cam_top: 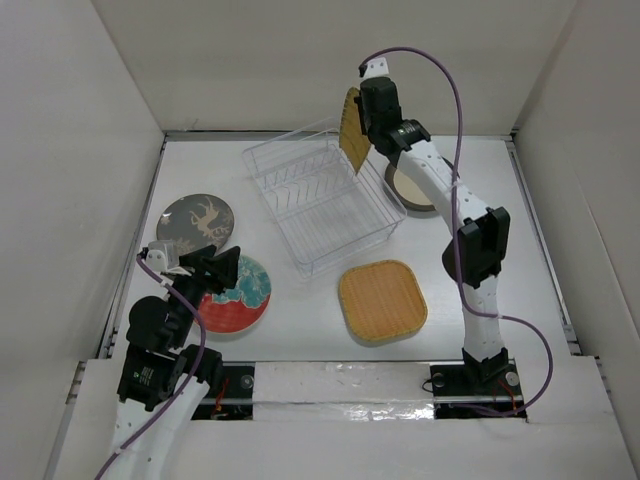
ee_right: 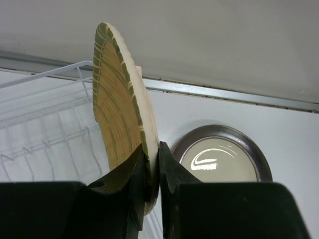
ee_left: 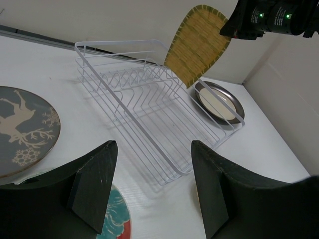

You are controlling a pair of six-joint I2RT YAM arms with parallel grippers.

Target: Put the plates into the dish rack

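Note:
My right gripper (cam_top: 362, 128) (ee_right: 151, 154) is shut on the rim of a tan woven-look plate (cam_top: 351, 130) (ee_right: 117, 114) (ee_left: 197, 45), holding it on edge above the far right corner of the clear dish rack (cam_top: 320, 195) (ee_left: 149, 104) (ee_right: 40, 124). The dark-rimmed cream plate (cam_top: 410, 190) (ee_right: 224, 159) (ee_left: 218, 103) lies right of the rack. The rounded-square tan plate (cam_top: 382, 300) lies in front of it. The grey antlered-animal plate (cam_top: 196, 224) (ee_left: 22, 129) and the red-and-teal plate (cam_top: 237, 295) (ee_left: 117, 219) lie at the left. My left gripper (cam_top: 215, 270) (ee_left: 152, 191) is open and empty above the red-and-teal plate.
White walls close in the table at the back and both sides. The right arm's purple cable (cam_top: 455, 120) loops above the table's right side. The rack holds no plate between its tines.

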